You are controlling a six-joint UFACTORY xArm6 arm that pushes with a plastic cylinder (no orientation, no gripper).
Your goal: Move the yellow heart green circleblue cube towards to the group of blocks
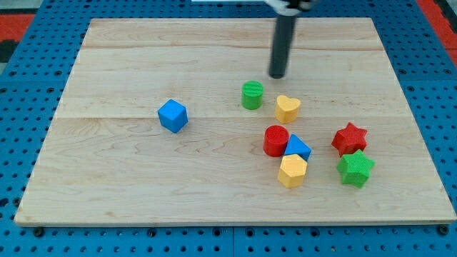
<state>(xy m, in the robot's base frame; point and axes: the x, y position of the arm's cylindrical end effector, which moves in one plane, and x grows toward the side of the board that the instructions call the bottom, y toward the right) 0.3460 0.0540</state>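
**A:** What do we see first, on the view's left?

**B:** We see the blue cube (173, 116). It sits all alone on the wooden board (107, 185), well apart from the other blocks.

**A:** And next, going toward the view's right?

**B:** We come to the green circle (251, 95), a small round block standing up. Just beside it, on its right, is the yellow heart (288, 108). We see a small gap between them.

**A:** Where is my tip?

**B:** My tip (277, 76) is above those two, toward the view's top. It is near them but touches no block. It is just a dark rod, so it has nothing to open or close, and it holds nothing.

**A:** What is under the green circle and the yellow heart?

**B:** Lower down we see a red round block (275, 140). A blue triangle block (297, 148) touches its right side. A yellow block with flat sides (292, 170) sits right under the blue one, touching it.

**A:** And farthest to the view's right?

**B:** We see a red star (349, 138) with a green star (355, 168) just below it. They look like they touch.

**A:** Is anything in the way?

**B:** Between the blue cube and the others we see only bare board. The yellow heart is between the green circle and the two stars.
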